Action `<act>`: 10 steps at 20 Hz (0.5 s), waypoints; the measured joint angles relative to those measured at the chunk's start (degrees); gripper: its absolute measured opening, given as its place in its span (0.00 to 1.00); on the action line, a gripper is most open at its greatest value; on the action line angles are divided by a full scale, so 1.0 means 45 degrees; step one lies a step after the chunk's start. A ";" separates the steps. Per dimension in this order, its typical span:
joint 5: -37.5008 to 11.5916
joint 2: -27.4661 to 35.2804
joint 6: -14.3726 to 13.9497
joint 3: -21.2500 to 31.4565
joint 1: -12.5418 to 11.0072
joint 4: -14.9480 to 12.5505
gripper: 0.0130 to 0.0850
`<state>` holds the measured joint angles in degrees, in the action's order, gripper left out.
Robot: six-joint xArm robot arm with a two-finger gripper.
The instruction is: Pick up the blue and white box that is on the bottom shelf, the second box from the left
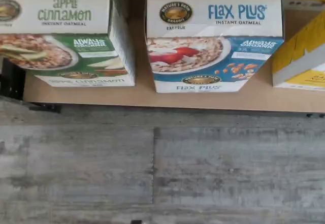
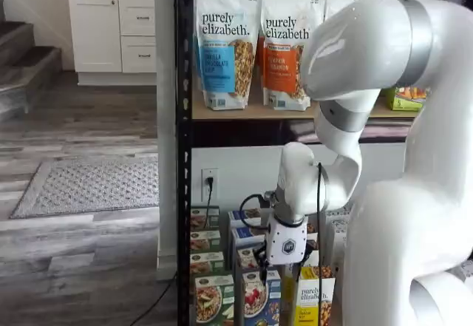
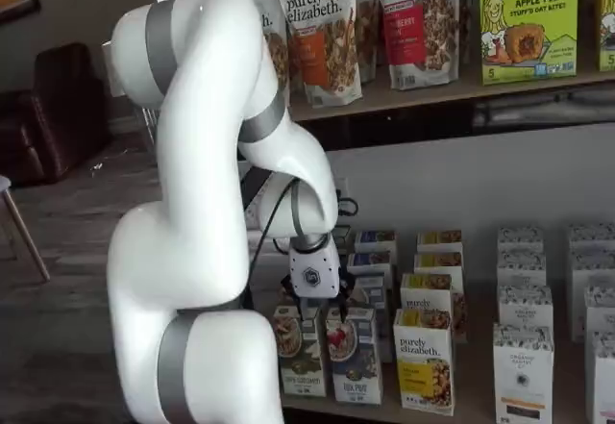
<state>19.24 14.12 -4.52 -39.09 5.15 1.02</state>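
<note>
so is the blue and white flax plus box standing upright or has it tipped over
Upright. The blue and white box stands on its base on the bottom shelf, front facing out, level with its neighbours in both shelf views.

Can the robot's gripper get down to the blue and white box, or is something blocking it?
Probably yes. The gripper hangs open in front of the blue and white box, which stands at the front of the bottom shelf. Nothing lies on top. The green box stands close beside it, so one finger has little room.
</note>
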 joint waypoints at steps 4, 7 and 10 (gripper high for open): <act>-0.0401 0.0817 0.0379 -0.0514 -0.0089 0.0292 1.00; -0.0521 0.1236 0.0471 -0.0824 -0.0116 0.0356 1.00; -0.0689 0.1828 0.0486 -0.1268 -0.0117 0.0363 1.00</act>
<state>16.14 22.35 -2.33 -44.79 4.63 2.65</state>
